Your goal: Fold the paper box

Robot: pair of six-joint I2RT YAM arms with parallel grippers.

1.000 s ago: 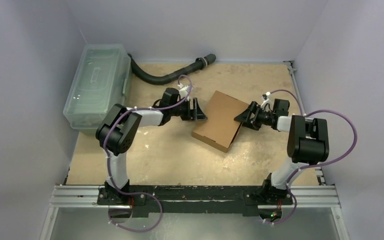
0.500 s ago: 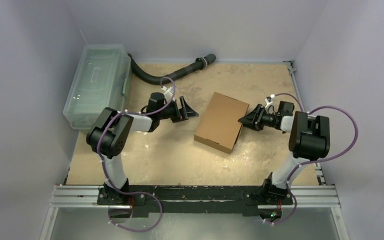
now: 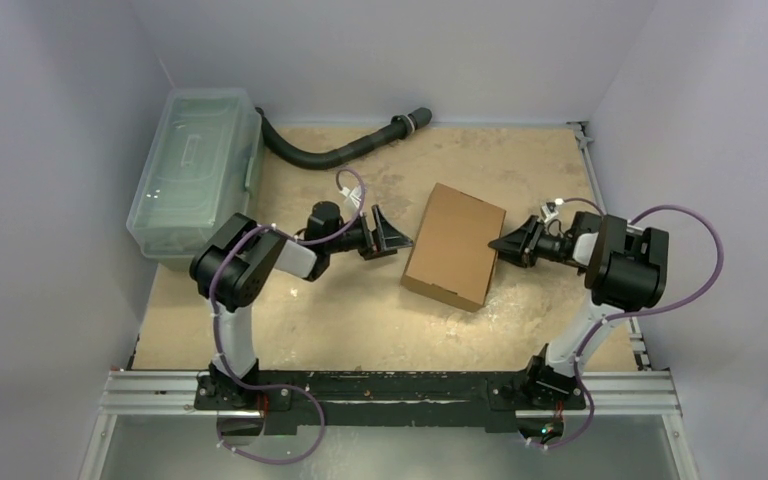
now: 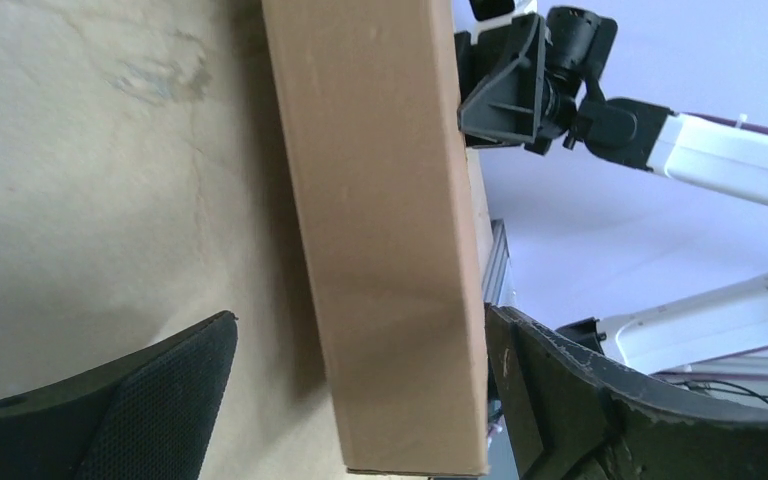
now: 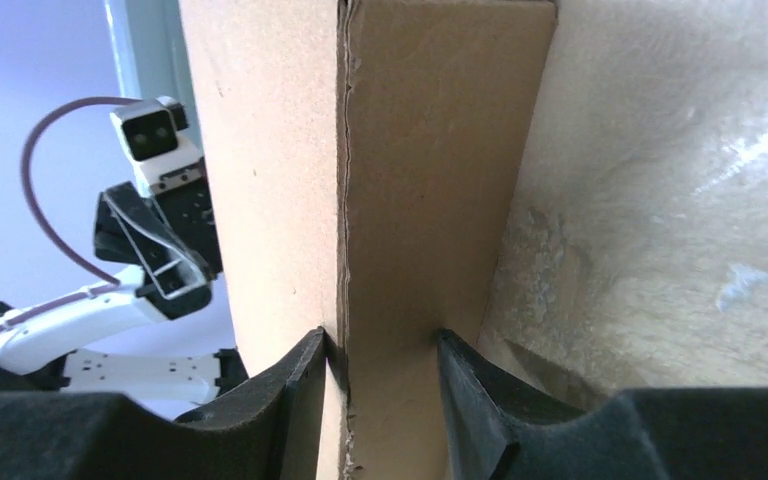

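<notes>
One paper box [image 3: 455, 247] on the table; looks folded shut.
Right gripper [image 3: 497, 243] now pinches its wall; left gripper [image 3: 398, 237] has spread wide.

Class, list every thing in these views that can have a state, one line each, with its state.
paper box: folded closed, lying flat
left gripper: open, straddling the box's left edge
right gripper: shut on the paper box's right side wall
clear plastic bin: lid on
black hose: lying curved, loose end free

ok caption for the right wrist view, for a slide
Right tool gripping the paper box by its edge, left arm beyond it
</notes>
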